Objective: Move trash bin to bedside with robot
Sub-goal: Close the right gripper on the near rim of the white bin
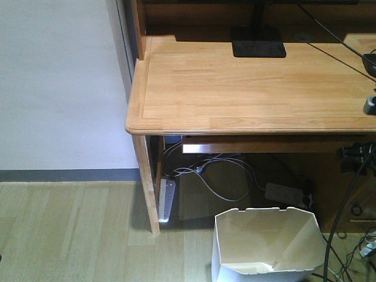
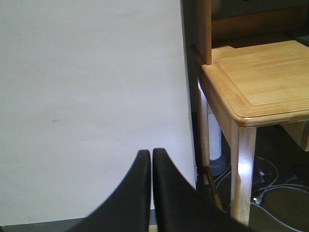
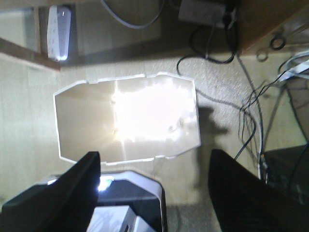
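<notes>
Trash bin (image 1: 294, 235) (image 3: 77, 125) stands upright on the floor just in front of the wooden desk (image 1: 235, 88), near loose cables (image 1: 205, 176). Right gripper (image 3: 154, 157) hangs over its near rim, jaws spread wide. Left gripper (image 2: 150, 152) faces a white wall, jaws pressed together, empty.

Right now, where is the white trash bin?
In the front view the trash bin stands on the floor at lower right, just before the wooden desk, with cables behind it; the right wrist view looks down into it.
</notes>
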Robot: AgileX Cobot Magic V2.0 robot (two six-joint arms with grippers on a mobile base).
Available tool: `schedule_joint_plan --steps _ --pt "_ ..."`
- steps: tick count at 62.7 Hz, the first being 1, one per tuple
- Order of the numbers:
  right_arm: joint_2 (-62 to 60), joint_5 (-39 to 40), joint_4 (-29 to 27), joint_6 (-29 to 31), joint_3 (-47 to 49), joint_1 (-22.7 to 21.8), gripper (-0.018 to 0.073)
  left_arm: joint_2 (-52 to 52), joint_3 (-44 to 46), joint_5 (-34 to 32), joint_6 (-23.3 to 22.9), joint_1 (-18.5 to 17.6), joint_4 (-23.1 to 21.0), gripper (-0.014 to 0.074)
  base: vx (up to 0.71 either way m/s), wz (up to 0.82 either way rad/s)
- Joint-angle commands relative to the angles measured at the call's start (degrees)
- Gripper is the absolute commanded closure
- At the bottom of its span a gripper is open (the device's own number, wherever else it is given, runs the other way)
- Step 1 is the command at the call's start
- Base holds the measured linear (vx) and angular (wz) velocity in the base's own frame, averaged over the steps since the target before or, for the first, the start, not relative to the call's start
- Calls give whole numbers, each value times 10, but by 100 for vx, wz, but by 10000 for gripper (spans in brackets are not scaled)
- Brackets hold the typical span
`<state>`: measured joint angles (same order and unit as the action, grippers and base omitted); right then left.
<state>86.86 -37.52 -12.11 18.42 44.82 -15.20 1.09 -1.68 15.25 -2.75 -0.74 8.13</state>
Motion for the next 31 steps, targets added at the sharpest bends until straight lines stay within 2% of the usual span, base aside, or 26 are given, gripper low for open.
schedule_joint_plan --steps 1,13,31 --pt "36 17 -2 29 15 -7 95 5 -16 -42 -5 -4 -1 602 0 0" --pt "146 70 4 10 16 -7 81 5 -16 -42 -5 -4 -1 602 0 0" --pt "282 222 12 21 17 -7 35 5 -16 -42 -5 -4 -1 602 0 0"
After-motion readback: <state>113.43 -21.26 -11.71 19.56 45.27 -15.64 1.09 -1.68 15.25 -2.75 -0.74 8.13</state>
